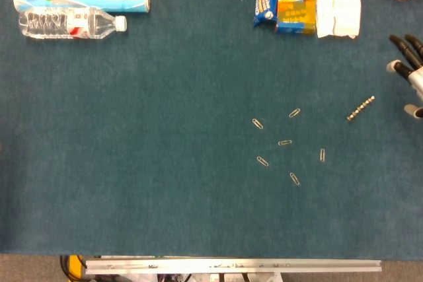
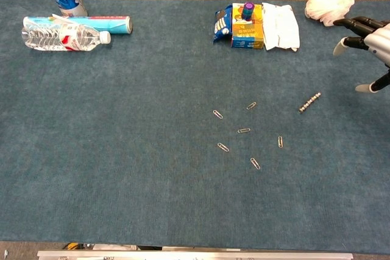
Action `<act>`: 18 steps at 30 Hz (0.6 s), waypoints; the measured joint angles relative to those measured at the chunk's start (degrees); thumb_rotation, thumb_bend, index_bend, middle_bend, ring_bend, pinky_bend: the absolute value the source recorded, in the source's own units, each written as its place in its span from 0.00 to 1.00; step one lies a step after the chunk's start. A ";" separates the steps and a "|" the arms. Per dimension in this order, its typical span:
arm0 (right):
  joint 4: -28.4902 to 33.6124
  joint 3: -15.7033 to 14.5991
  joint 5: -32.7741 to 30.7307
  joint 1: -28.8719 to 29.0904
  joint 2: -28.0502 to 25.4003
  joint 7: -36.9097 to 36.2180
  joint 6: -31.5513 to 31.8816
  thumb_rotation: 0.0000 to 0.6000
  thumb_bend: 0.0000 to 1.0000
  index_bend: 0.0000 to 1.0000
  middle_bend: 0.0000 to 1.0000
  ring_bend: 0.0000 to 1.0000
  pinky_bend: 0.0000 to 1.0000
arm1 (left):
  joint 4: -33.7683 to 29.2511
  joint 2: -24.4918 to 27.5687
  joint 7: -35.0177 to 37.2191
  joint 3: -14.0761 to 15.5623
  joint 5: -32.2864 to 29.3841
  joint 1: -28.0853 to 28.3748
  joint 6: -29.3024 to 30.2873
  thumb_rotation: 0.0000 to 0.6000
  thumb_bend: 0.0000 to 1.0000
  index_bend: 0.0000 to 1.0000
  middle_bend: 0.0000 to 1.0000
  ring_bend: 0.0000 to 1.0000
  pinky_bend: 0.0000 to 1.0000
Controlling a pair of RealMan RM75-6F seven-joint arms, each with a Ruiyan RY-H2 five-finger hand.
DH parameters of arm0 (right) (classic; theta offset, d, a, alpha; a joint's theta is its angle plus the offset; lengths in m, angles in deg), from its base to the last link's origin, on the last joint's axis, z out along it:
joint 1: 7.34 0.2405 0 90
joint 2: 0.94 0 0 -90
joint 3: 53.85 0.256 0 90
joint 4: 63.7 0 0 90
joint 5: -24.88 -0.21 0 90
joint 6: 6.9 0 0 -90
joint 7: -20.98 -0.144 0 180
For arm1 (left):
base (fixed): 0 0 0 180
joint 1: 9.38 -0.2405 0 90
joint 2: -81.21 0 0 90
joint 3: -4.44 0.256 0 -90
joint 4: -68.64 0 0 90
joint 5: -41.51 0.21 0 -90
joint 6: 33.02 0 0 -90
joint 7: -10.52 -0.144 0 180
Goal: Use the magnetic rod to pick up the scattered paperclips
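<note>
**Even, soft light; both views sharp**

Both views are bright and evenly lit, and the light seems to come from above. The blue surface (image 1: 132, 163) shows no glare and almost no shadows; the paperclips (image 1: 285, 142) cast none that can be seen. The water bottle (image 1: 69, 24) has small highlights. The white puff (image 2: 329, 1) is nearly overexposed. The right robot hand (image 2: 365, 44) looks slightly soft at the frame edge. The head view is a little darker in the corners.
</note>
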State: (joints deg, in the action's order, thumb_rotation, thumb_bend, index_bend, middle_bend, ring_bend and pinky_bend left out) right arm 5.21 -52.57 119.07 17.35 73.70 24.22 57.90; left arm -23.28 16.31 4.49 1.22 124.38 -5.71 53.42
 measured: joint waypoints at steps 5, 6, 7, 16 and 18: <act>-0.09 -0.76 -0.39 1.34 0.29 0.22 -2.92 1.00 0.23 0.38 0.06 0.00 0.25 | 0.04 0.04 0.15 -0.05 -0.07 -0.05 0.01 1.00 0.01 0.43 0.44 0.26 0.45; -0.08 -0.87 -0.50 1.61 0.33 0.36 -3.50 1.00 0.24 0.38 0.06 0.00 0.25 | 0.06 0.05 0.15 -0.05 -0.09 -0.07 0.00 1.00 0.01 0.43 0.44 0.26 0.45; -0.08 -0.97 -0.64 1.88 0.39 0.58 -4.06 1.00 0.26 0.38 0.06 0.00 0.25 | 0.06 0.05 0.17 -0.06 -0.10 -0.07 -0.01 1.00 0.01 0.43 0.44 0.26 0.45; -0.84 -1.59 -2.63 3.89 2.04 3.59 -8.27 1.00 0.32 0.38 0.06 0.00 0.25 | 0.04 0.11 0.31 -0.09 -0.13 -0.20 0.09 1.00 0.01 0.43 0.44 0.26 0.45; -1.32 -1.68 -2.96 4.15 2.55 3.89 -8.73 1.00 0.32 0.38 0.06 0.00 0.25 | 0.03 0.13 0.33 -0.07 -0.07 -0.23 0.13 1.00 0.01 0.43 0.44 0.26 0.45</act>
State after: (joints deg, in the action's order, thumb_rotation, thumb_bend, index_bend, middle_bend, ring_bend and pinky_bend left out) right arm 3.89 -54.25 116.11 21.50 76.25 28.10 49.17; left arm -23.25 16.44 4.82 1.15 124.31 -5.94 53.54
